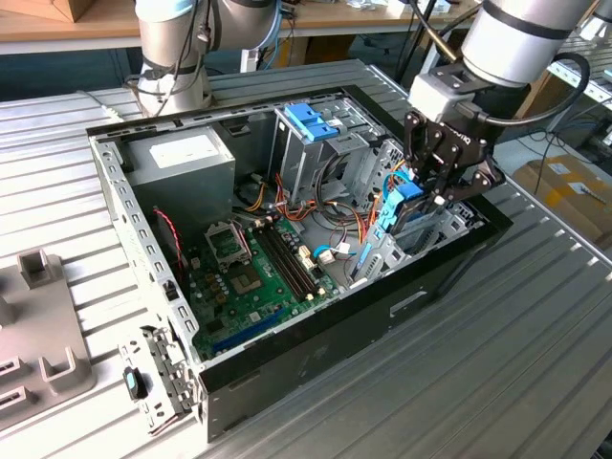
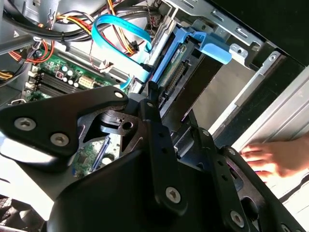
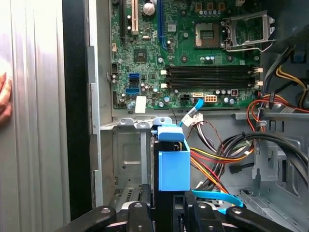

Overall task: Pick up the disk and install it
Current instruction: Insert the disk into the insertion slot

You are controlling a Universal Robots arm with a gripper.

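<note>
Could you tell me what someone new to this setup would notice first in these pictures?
First the gripper, at the exterior view's right end of the open computer case, clamped on the upright disk in its light-blue frame. Then the green motherboard on the case floor, and in the second wrist view a person's hand on the ribbed table beside the case.

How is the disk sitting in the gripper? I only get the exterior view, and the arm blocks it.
Observer: In the first wrist view the disk stands on edge, and the fingers of the gripper flank it on both sides.
Operator: Anything near the case I'm missing?
Observer: Yes. A person's hand is over the ribbed table, just outside the black case wall; both wrist views show it.
</note>
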